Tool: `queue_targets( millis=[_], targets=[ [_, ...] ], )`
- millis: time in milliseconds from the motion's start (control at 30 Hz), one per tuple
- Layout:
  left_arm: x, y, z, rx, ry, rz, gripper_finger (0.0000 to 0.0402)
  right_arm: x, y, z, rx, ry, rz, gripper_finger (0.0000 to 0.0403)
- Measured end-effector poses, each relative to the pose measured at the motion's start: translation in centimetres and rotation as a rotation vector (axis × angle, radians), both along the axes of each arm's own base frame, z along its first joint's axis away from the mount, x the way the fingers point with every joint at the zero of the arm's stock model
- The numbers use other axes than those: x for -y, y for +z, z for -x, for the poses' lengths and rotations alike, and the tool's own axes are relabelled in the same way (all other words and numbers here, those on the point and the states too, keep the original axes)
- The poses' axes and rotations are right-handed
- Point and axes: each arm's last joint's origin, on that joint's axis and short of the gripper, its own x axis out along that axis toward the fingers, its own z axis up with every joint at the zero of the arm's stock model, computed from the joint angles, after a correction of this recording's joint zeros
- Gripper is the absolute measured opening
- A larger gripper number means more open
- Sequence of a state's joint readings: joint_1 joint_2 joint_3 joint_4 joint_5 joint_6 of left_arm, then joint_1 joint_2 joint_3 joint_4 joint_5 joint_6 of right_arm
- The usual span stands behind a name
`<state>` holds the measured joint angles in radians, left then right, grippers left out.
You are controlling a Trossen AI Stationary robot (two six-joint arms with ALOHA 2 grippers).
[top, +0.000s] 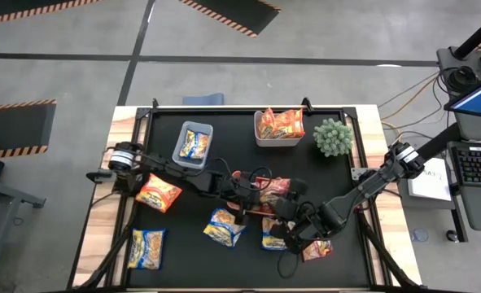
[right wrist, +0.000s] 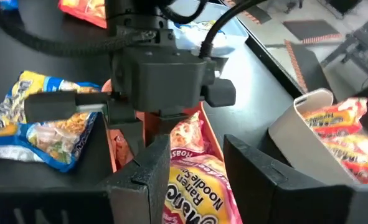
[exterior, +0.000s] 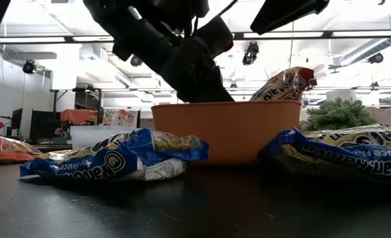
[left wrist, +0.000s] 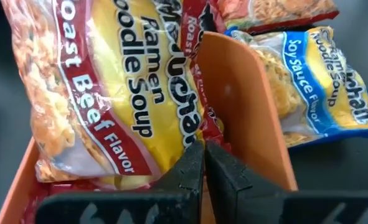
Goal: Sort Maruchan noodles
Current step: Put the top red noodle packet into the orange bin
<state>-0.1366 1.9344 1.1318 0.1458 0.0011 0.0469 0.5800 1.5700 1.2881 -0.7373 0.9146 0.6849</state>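
An orange bin (exterior: 225, 129) stands mid-table with a red Roast Beef noodle packet (left wrist: 109, 81) in it, leaning on the bin's wall (left wrist: 246, 106). One end of a packet (exterior: 284, 82) sticks up over the bin's rim. My left gripper (left wrist: 203, 165) is shut and slants down into the bin, its tips at the packet's edge. My right gripper (right wrist: 196, 165) is open just above the bin, nothing between its fingers; the red packet (right wrist: 196, 190) lies below them. Blue packets (top: 224, 226) (top: 273, 232) lie on the mat near the bin. My left gripper reaches the red packet's long edge (left wrist: 193, 134), close to the bin's wall, with its shut fingertips. It comes slanting down from the table's left side. Whether the tips press on the packet or only stand next to it, I cannot tell.
A clear bin (top: 193, 143) with a blue packet and a white bin (top: 278, 126) with orange packets stand at the far side, a small plant (top: 333, 136) to their right. More packets lie loose: orange (top: 158, 193), blue (top: 146, 248), one (top: 317, 250) near the front right.
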Motion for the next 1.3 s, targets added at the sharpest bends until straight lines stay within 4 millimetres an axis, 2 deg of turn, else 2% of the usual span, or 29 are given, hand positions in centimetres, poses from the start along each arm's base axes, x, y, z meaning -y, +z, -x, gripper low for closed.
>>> queue_targets(
  millis=[167, 333, 700, 967, 1133, 1300],
  targets=[
    [-0.1, -0.3, 0.2, -0.035, 0.003, -0.002, 0.0, 0.6, -0.3, 0.3, -0.006, -0.071, -0.035, 0.0125],
    [-0.1, -0.3, 0.2, -0.045, 0.003, -0.003, 0.0, 1.7, -1.0, 0.7, -0.032, -0.151, -0.041, 0.0095],
    [-0.1, -0.2, 0.3, -0.046, 0.003, -0.003, 0.0, 3.5, -5.2, 1.3, -0.047, -0.219, -0.037, 0.0016],
    [-0.1, -0.1, 0.4, -0.047, 0.0, -0.002, 0.0, 4.0, -7.7, 1.1, -0.042, -0.152, -0.092, 0.0009],
    [-0.1, 1.0, 0.9, -0.05, -0.001, -0.004, 0.0, 4.1, -7.8, 1.2, -0.066, -0.139, -0.092, 0.0009],
    [-0.2, 2.3, 1.5, -0.053, -0.001, -0.003, 0.0, 3.8, -6.1, 0.6, -0.064, -0.111, -0.082, 0.0009]
  ],
)
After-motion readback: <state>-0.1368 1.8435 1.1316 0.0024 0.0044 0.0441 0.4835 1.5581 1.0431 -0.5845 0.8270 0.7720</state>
